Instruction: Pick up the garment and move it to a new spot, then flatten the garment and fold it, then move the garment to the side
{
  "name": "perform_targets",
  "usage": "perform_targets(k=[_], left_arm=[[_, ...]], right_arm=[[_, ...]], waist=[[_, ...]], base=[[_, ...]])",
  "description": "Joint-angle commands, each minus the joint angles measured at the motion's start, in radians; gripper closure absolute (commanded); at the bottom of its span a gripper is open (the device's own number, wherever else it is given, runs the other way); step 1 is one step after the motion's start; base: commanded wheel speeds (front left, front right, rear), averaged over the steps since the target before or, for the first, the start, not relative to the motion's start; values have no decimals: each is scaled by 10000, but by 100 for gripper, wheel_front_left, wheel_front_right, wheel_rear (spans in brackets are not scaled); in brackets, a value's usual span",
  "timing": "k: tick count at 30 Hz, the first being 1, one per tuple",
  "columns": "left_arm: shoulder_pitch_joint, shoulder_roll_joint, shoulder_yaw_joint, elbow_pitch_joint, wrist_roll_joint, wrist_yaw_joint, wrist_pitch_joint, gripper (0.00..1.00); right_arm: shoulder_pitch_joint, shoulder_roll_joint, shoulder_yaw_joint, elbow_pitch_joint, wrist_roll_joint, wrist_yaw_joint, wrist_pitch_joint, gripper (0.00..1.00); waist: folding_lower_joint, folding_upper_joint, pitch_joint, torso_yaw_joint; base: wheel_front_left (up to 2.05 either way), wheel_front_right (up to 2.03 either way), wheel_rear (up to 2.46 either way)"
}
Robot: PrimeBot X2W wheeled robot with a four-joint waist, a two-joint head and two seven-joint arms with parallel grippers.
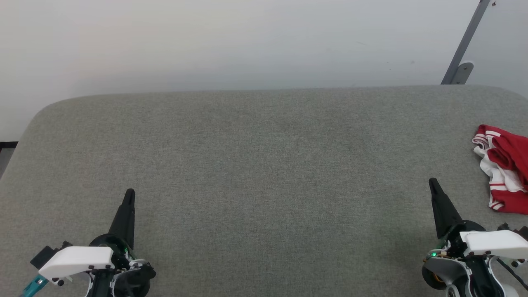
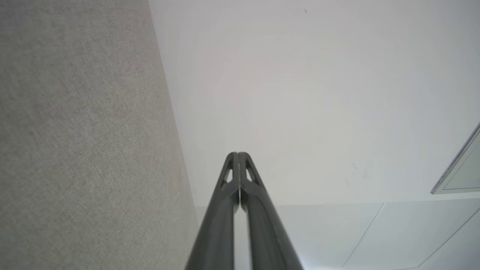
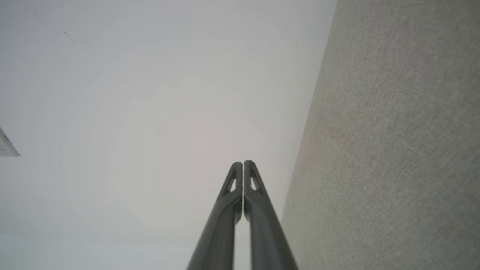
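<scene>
The red shirt (image 1: 505,169) lies bunched in a loose heap at the far right side of the grey cloth-covered table (image 1: 264,165), and the picture's edge cuts part of it off. Its white sleeve ends and striped red-and-white bands face the middle of the table, with the plain red folds behind them.

The right gripper (image 1: 432,181) hovers low over the near right part of the table, its dark tip pointing away from the robot. The shirt sits to the right of that tip and a little farther out, near it but apart from it, with bare grey cloth between them. In the right wrist view the two fingers (image 3: 258,217) are pressed together along their length, clenched on nothing, with the table's surface running beside them and a pale wall (image 1: 247,41) ahead.

The left gripper (image 1: 130,193) hangs over the near left part of the table, well apart from the shirt, with almost the whole width of the table between them. The left wrist view shows its fingers (image 2: 225,202) closed tight against each other, holding nothing.

A grey metal strut (image 1: 464,45) leans against the wall behind the table's far right corner.
</scene>
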Motion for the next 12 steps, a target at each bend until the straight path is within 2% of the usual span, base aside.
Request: perform_targets(k=[1,12], left_arm=[[-128,23,-11,-5,-31,-53,11,100],[-128,23,-9,-5,-32,-54,10,100]], right_arm=[[-30,14,-11,-14,40,0,14,100],[-30,14,-10,-14,40,0,13,100]], waist=[[0,0,0,0],[0,0,0,0]], base=[[0,0,0],[0,0,0]])
